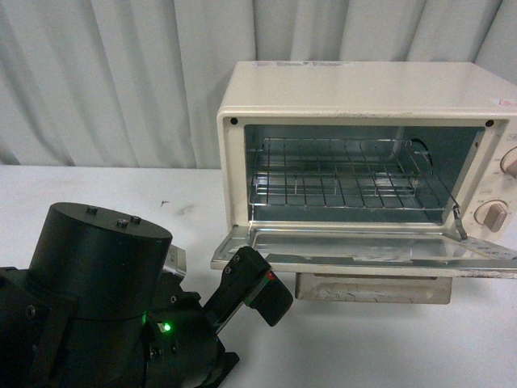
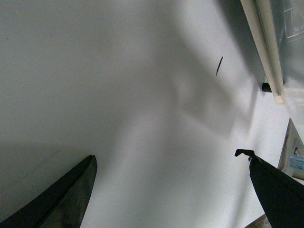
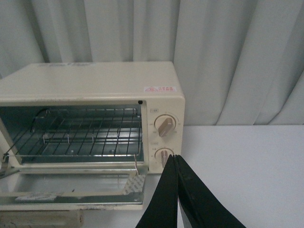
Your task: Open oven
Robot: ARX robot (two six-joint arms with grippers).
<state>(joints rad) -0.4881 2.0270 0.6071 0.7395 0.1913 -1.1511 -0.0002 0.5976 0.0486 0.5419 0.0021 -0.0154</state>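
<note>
Hanging flat, oven (image 1: 355, 97) door (image 1: 363, 246) fully down, rack (image 1: 347, 174) showing, your left gripper (image 2: 167, 156) fingers (image 2: 57, 199) apart over table (image 2: 118, 95), right gripper (image 3: 175, 159) fingers (image 3: 161, 199) together facing knobs (image 3: 165, 127).

Table (image 1: 363, 347): white, matte, softly lit, with a small dark mark (image 1: 164, 203). Curtain (image 1: 113, 81): pale grey-white, vertical pleats, hangs directly behind the table.

Staged robot test setup, not a real kitchen. Bare white surface (image 1: 97, 186), with a pale pleated curtain (image 1: 105, 73) closing off the back from 9 to 3 o'clock. One cream oven (image 1: 363, 89) at 1 o'clock, black robot arm (image 1: 97, 275) at 7 o'clock.
</note>
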